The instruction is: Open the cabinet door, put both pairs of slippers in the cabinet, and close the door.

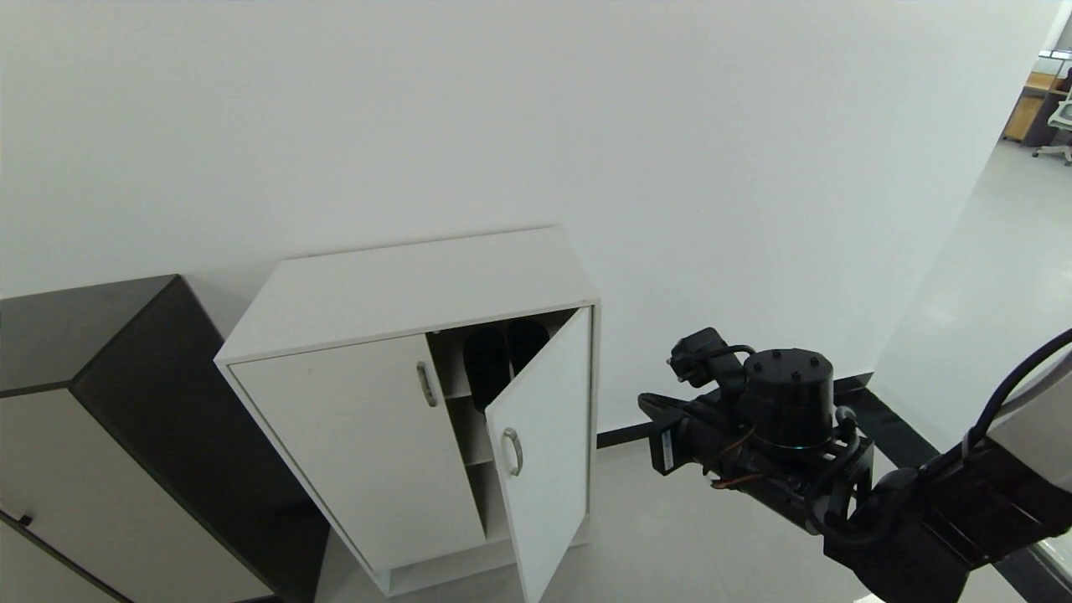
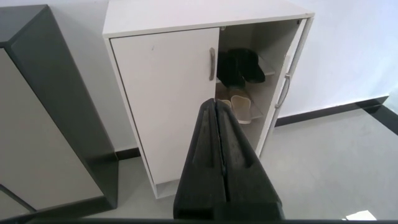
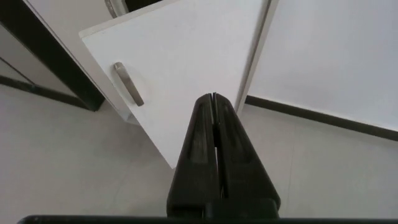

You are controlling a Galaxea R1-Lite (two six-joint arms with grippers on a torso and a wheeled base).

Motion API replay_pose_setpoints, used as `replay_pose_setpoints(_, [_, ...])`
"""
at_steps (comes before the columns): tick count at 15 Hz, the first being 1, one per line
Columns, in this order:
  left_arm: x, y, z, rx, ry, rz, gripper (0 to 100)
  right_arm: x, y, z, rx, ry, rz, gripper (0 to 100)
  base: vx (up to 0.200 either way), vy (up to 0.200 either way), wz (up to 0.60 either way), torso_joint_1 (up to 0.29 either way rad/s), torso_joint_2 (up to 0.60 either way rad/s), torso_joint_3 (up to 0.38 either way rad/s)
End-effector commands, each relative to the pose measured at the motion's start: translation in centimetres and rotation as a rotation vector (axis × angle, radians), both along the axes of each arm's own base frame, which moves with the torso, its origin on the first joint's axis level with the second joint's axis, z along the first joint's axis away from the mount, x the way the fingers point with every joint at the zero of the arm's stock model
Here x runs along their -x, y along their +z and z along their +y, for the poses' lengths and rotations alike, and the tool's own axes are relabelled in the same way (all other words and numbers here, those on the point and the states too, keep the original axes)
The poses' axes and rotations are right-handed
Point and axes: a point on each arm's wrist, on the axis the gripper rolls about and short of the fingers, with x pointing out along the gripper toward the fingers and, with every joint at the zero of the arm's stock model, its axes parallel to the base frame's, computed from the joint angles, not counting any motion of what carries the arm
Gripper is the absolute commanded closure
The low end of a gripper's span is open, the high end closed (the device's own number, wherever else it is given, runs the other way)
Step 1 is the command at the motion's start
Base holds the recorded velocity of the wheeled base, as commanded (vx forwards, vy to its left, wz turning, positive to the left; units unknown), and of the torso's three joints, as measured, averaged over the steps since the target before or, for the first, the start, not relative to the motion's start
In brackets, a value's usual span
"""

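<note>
The white cabinet (image 1: 402, 289) stands against the wall with its left door (image 1: 360, 435) closed and its right door (image 1: 548, 419) partly open. Inside, a black pair of slippers (image 2: 241, 66) sits on the top shelf and a beige pair (image 2: 240, 107) on the shelf below. The black pair (image 1: 502, 352) also shows through the gap in the head view. My right gripper (image 1: 657, 419) hangs shut and empty to the right of the open door, level with its handle (image 3: 127, 84). In its own view the right gripper (image 3: 214, 98) points at the door's outer face (image 3: 186, 56). My left gripper (image 2: 215, 102) is shut, back from the cabinet front.
A dark cabinet (image 1: 126, 394) stands close against the white cabinet's left side. Grey floor (image 1: 670, 536) lies open in front and to the right. A black skirting strip (image 1: 624, 435) runs along the wall's foot. A corridor opens at the far right.
</note>
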Motion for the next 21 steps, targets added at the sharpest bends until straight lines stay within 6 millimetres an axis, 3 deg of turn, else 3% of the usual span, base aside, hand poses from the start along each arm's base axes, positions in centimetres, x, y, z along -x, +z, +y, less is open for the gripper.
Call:
replay_pose_setpoints(1, [0.0, 0.0, 0.0, 0.000, 0.000, -0.002, 100, 0.0, 0.0, 0.0, 0.001, -0.001, -0.001, 100, 0.000, 0.000, 0.60, 0.007, 0.00, 0.002])
replay_pose_setpoints(7, [0.0, 0.0, 0.0, 0.000, 0.000, 0.001, 100, 0.0, -0.2, 0.0, 0.003, 0.000, 0.003, 100, 0.000, 0.000, 0.60, 0.006, 0.00, 0.002])
replay_pose_setpoints(12, [0.0, 0.0, 0.0, 0.000, 0.000, -0.002, 100, -0.3, 0.0, -0.5, 0.038, -0.018, -0.022, 100, 0.000, 0.000, 0.00, 0.000, 0.00, 0.000])
replay_pose_setpoints(14, [0.0, 0.0, 0.0, 0.000, 0.000, 0.000, 100, -0.5, -0.2, -1.0, 0.136, -0.179, -0.038, 100, 0.000, 0.000, 0.00, 0.000, 0.00, 0.000])
replay_pose_setpoints(15, [0.0, 0.0, 0.0, 0.000, -0.001, 0.000, 100, -0.4, -0.4, -1.0, 0.153, -0.181, -0.022, 100, 0.000, 0.000, 0.00, 0.000, 0.00, 0.000])
replay_pose_setpoints(17, [0.0, 0.0, 0.0, 0.000, -0.001, 0.000, 100, -0.3, -1.2, -0.9, 0.188, -0.171, 0.014, 100, 0.000, 0.000, 0.00, 0.000, 0.00, 0.000])
replay_pose_setpoints(21, [0.0, 0.0, 0.0, 0.000, -0.001, 0.000, 100, -1.7, -4.6, 0.7, 0.213, -0.150, 0.076, 100, 0.000, 0.000, 0.00, 0.000, 0.00, 0.000])
